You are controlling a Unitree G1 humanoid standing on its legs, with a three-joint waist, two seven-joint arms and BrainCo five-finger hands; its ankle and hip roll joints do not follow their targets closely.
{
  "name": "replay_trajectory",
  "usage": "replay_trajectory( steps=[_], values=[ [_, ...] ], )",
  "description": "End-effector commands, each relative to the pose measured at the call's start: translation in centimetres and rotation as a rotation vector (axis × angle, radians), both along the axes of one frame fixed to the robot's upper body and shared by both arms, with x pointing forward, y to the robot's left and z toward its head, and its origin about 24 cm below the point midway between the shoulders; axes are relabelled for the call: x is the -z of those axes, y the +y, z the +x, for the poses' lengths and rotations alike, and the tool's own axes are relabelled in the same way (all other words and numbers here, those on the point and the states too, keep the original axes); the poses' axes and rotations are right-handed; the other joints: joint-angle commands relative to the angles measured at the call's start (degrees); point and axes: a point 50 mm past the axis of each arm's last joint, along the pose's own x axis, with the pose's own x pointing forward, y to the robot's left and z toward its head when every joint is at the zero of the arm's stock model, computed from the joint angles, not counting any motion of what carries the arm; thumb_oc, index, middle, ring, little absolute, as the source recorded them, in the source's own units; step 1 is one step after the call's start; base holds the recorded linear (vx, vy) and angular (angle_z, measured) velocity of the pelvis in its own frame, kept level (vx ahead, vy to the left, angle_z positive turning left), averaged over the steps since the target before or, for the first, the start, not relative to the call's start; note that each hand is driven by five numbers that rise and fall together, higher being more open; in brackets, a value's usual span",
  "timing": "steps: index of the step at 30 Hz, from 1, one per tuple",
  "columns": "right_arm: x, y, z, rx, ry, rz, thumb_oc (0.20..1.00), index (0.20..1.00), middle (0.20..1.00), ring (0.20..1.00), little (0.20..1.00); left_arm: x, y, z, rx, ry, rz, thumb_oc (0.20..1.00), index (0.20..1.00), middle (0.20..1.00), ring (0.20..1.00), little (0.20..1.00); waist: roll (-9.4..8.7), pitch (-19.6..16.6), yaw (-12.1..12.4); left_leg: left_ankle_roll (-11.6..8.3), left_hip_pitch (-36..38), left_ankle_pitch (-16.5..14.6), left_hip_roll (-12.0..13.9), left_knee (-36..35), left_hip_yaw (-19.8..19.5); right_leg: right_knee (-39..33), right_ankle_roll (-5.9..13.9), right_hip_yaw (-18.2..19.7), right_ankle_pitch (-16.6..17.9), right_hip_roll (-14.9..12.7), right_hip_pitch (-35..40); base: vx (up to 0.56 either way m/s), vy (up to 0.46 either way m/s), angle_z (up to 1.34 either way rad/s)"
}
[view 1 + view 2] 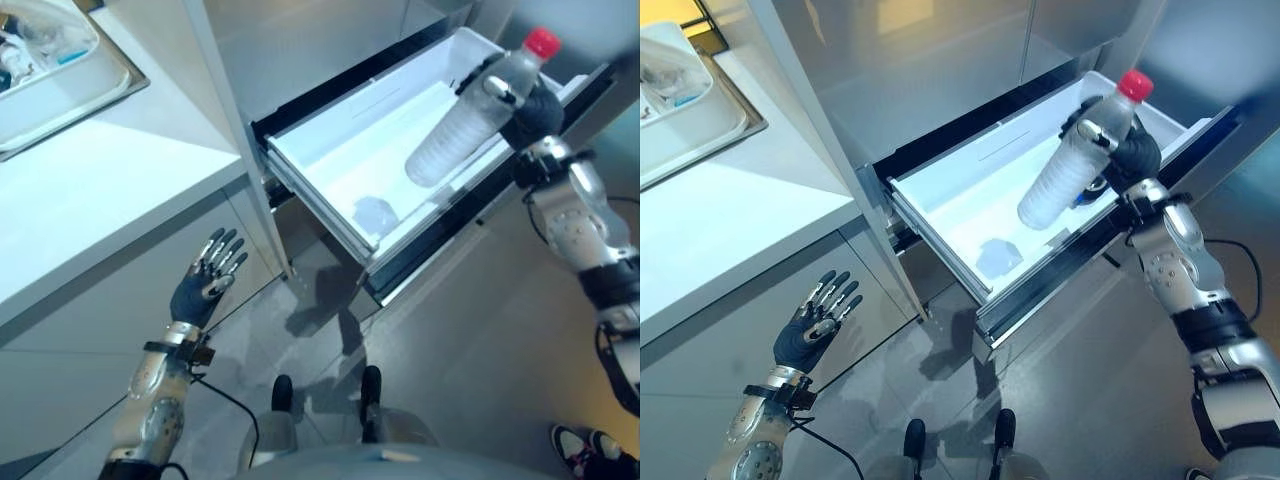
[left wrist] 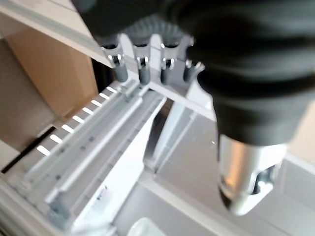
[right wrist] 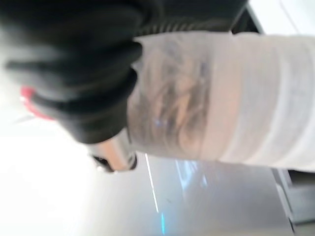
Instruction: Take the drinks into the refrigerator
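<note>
Here bottle [image 1: 1065, 170] tilts (red cap uppermost) over drawer [image 1: 950, 205].

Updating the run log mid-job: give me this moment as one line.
right hand: shut on bottle, tilted over open drawer | left hand: open, idle by counter | bottle: not yet in drawer

Bottle [image 1: 462, 118] looks like clear ribbed plastic, frosted-ish, w/ a glossy red plastic cap. Right hand [image 1: 1125, 150] wrapped round it: matt dark ribbed cover, shiny silver metal fingers. Drawer [image 1: 330, 140] is smooth white plastic, semi-gloss inside. Fridge front [image 1: 920, 60] = brushed metal, satin sheen. Countertop [image 1: 90, 200] smooth matt white. Floor [image 1: 470, 340] grey, fairly glossy, reflective.
</note>
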Motion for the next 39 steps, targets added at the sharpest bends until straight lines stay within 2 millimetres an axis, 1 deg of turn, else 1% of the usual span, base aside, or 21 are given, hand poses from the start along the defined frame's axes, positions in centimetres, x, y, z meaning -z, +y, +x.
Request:
replay_trajectory(
  steps=[1, 3, 5, 8, 10, 11, 14, 16, 17, 22, 23, 24, 25, 28, 33, 34, 35, 36, 37, 38, 39],
  values=[
    [-7.8, 1.5, -0.5, -0.074, -0.285, 0.179, 0.2, 0.2, 0.2, 0.2, 0.2, -2.0, 0.7, 0.0, 0.022, -0.092, 0.039, 1.0, 1.0, 1.0, 1.0, 1.0, -1.57, -0.7, 1.0, 4.88, -1.0, -3.7, -5.1, 4.1, -1.2, 7.7, 0.36, -0.1, -9.1, 1.0, 0.7, -0.01, -0.011, 0.15],
    [-8.1, 1.6, -0.3, -0.068, -0.291, 0.196, 0.2, 0.2, 0.2, 0.2, 0.2, -2.0, 0.7, 0.0, 0.02, -0.09, 0.036, 1.0, 1.0, 1.0, 1.0, 1.0, -1.34, -0.6, 1.1, 4.88, -1.0, -3.6, -5.1, 3.9, -1.3, 7.7, 0.34, -0.1, -9.1, 1.0, 0.6, -0.01, -0.004, 0.07],
    [-8.7, 2.8, -0.2, -0.103, -0.305, 0.238, 0.2, 0.2, 0.2, 0.2, 0.2, -1.8, 0.4, 0.1, 0.028, -0.08, 0.033, 1.0, 1.0, 1.0, 1.0, 1.0, -0.63, -0.1, 1.4, 4.88, -1.3, -3.3, -5.3, 3.7, -1.6, 7.8, 0.23, -0.4, -9.1, 1.0, 0.3, -0.01, -0.008, 0.09],
    [-9.1, 2.9, 0.2, -0.102, -0.313, 0.279, 0.2, 0.2, 0.2, 0.2, 0.2, -1.7, 0.4, 0.1, 0.025, -0.074, 0.033, 1.0, 1.0, 1.0, 1.0, 1.0, -0.27, 0.2, 1.6, 4.86, -1.4, -3.1, -5.3, 3.6, -1.8, 7.9, 0.17, -0.6, -9.2, 1.0, 0.2, -0.01, -0.006, 0.05],
    [-9.5, 3.6, 0.3, -0.114, -0.322, 0.29, 0.2, 0.2, 0.2, 0.2, 0.2, -1.8, 0.3, 0.2, 0.031, -0.077, 0.036, 1.0, 1.0, 1.0, 1.0, 1.0, 0.21, 0.7, 1.8, 4.89, -1.8, -2.9, -5.4, 3.5, -2.0, 8.1, 0.17, -0.8, -9.1, 0.9, -0.4, -0.02, 0.0, 0.02],
    [-9.5, 3.5, 0.7, -0.101, -0.314, 0.34, 0.2, 0.2, 0.2, 0.2, 0.2, -1.8, 0.2, 0.3, 0.034, -0.075, 0.031, 1.0, 1.0, 1.0, 1.0, 1.0, 0.67, 1.1, 2.0, 4.9, -2.1, -2.7, -5.5, 3.4, -2.0, 8.4, 0.17, -0.9, -9.1, 0.7, -0.9, -0.05, 0.007, 0.04],
    [-8.7, 4.3, 0.9, -0.118, -0.296, 0.366, 0.2, 0.2, 0.2, 0.2, 0.2, -1.9, -0.1, 0.5, 0.043, -0.084, 0.029, 1.0, 1.0, 1.0, 1.0, 1.0, 1.45, 1.7, 2.1, 4.9, -2.8, -2.5, -5.6, 3.5, -2.1, 9.1, 0.12, -0.9, -9.1, 0.6, -2.0, -0.03, 0.002, 0.0],
    [-8.3, 4.1, 1.0, -0.112, -0.289, 0.37, 0.2, 0.2, 0.2, 0.2, 0.2, -1.9, -0.1, 0.5, 0.043, -0.084, 0.031, 1.0, 1.0, 1.0, 1.0, 1.0, 1.78, 1.8, 2.1, 4.89, -3.0, -2.4, -5.6, 3.6, -2.2, 9.3, 0.07, -1.0, -9.2, 0.6, -2.2, 0.0, 0.0, 0.0],
    [-7.5, 3.8, 1.1, -0.096, -0.271, 0.371, 0.2, 0.2, 0.2, 0.2, 0.2, -2.0, -0.1, 0.4, 0.041, -0.086, 0.028, 1.0, 1.0, 1.0, 1.0, 1.0, 2.41, 2.5, 2.1, 4.91, -3.3, -2.3, -5.7, 3.6, -2.4, 9.6, 0.04, -1.1, -9.4, 0.5, -2.5, 0.0, 0.0, 0.0],
    [-5.2, 2.2, 1.7, -0.006, -0.187, 0.271, 0.2, 0.2, 0.2, 0.2, 0.2, -2.0, 0.1, 0.3, 0.03, -0.093, 0.033, 1.0, 1.0, 1.0, 1.0, 1.0, 3.48, 3.8, 1.7, 4.74, -4.2, -1.8, -5.7, 3.7, -2.6, 11.2, 0.02, -1.3, -9.6, 0.2, -4.3, -0.03, 0.001, 0.01],
    [-5.2, 2.2, 1.7, -0.006, -0.187, 0.271, 0.2, 0.2, 0.2, 0.2, 0.2, -2.0, 0.1, 0.3, 0.03, -0.093, 0.033, 1.0, 1.0, 1.0, 1.0, 1.0, 3.49, 3.7, 1.8, 4.74, -4.2, -1.8, -5.7, 3.7, -2.6, 11.2, 0.01, -1.3, -9.6, 0.2, -4.4, -0.04, -0.007, 0.04],
    [-4.1, 1.3, 1.9, 0.035, -0.148, 0.235, 0.2, 0.2, 0.2, 0.2, 0.2, -2.0, 0.1, 0.2, 0.03, -0.096, 0.037, 1.0, 1.0, 1.0, 1.0, 1.0, 3.89, 4.2, 1.5, 4.64, -4.5, -1.6, -5.8, 3.7, -2.7, 11.7, -0.01, -1.5, -9.7, 0.0, -4.9, -0.04, -0.007, 0.03],
    [-3.6, 0.9, 2.0, 0.052, -0.129, 0.221, 0.2, 0.2, 0.2, 0.2, 0.2, -2.0, 0.0, 0.2, 0.03, -0.094, 0.038, 1.0, 1.0, 1.0, 1.0, 1.0, 4.06, 4.3, 1.4, 4.62, -4.6, -1.5, -5.8, 3.7, -2.8, 11.8, 0.01, -1.6, -9.7, -0.1, -5.1, -0.05, -0.01, 0.05],
    [-2.8, 0.1, 2.2, 0.09, -0.096, 0.217, 0.2, 0.2, 0.2, 0.2, 0.2, -1.9, -0.1, 0.2, 0.036, -0.093, 0.038, 1.0, 1.0, 1.0, 1.0, 1.0, 4.49, 4.7, 1.3, 4.61, -4.9, -1.4, -5.9, 3.7, -2.8, 12.0, 0.02, -1.7, -9.7, -0.2, -5.3, -0.03, -0.004, 0.05],
    [-0.5, -1.8, 2.9, 0.228, 0.012, 0.022, 0.2, 0.2, 0.2, 0.2, 0.2, -2.1, -0.2, 0.2, 0.05, -0.101, 0.062, 1.0, 1.0, 1.0, 1.0, 1.0, 5.14, 5.7, 1.0, 4.44, -5.2, -1.0, -5.8, 3.6, -2.7, 12.3, 0.09, -1.7, -9.6, -0.3, -6.0, -0.04, -0.007, 0.06],
    [0.2, -2.4, 3.1, 0.262, 0.045, -0.035, 0.2, 0.2, 0.2, 0.2, 0.2, -2.1, -0.2, 0.2, 0.055, -0.099, 0.068, 1.0, 1.0, 1.0, 1.0, 1.0, 5.18, 5.9, 1.0, 4.39, -5.3, -1.0, -5.8, 3.6, -2.8, 12.4, 0.1, -1.7, -9.6, -0.3, -6.0, -0.03, -0.015, 0.06],
    [0.2, -2.7, 3.0, 0.293, 0.05, -0.152, 0.2, 0.2, 0.2, 0.2, 0.2, -2.2, -0.2, 0.1, 0.06, -0.099, 0.078, 1.0, 1.0, 1.0, 1.0, 1.0, 5.15, 6.1, 0.9, 4.32, -5.1, -1.1, -5.8, 3.7, -2.8, 12.5, 0.11, -1.7, -9.8, -0.3, -5.8, -0.03, -0.013, 0.05],
    [0.7, -3.1, 3.0, 0.324, 0.076, -0.171, 0.2, 0.2, 0.2, 0.2, 0.2, -2.2, -0.2, 0.1, 0.065, -0.102, 0.083, 1.0, 1.0, 1.0, 1.0, 1.0, 5.13, 6.1, 0.7, 4.3, -5.3, -0.9, -5.8, 3.6, -2.8, 12.3, 0.14, -1.8, -9.6, -0.3, -6.0, -0.02, -0.009, 0.03],
    [0.7, -3.1, 3.0, 0.324, 0.076, -0.171, 0.2, 0.2, 0.2, 0.2, 0.2, -2.2, -0.2, 0.1, 0.065, -0.101, 0.083, 1.0, 1.0, 1.0, 1.0, 1.0, 5.14, 6.0, 0.7, 4.3, -5.4, -0.9, -5.8, 3.6, -2.9, 12.2, 0.14, -1.8, -9.5, -0.3, -6.0, -0.02, -0.004, 0.03],
    [1.6, -3.9, 3.1, 0.35, 0.114, -0.163, 0.2, 0.2, 0.2, 0.2, 0.2, -2.1, -0.2, 0.1, 0.069, -0.097, 0.087, 1.0, 1.0, 1.0, 1.0, 1.0, 5.16, 6.1, 0.6, 4.3, -5.4, -0.9, -5.8, 3.6, -2.9, 12.1, 0.17, -1.8, -9.5, -0.3, -6.0, 0.0, 0.0, 0.0],
    [1.5, -4.0, 3.1, 0.358, 0.111, -0.232, 0.2, 0.2, 0.2, 0.2, 0.2, -2.2, -0.2, 0.0, 0.075, -0.097, 0.096, 1.0, 1.0, 1.0, 1.0, 1.0, 5.19, 6.1, 0.5, 4.27, -5.4, -0.9, -5.9, 3.6, -3.0, 12.1, 0.21, -2.0, -9.5, -0.3, -5.9, 0.0, 0.0, 0.0]
  ],
)
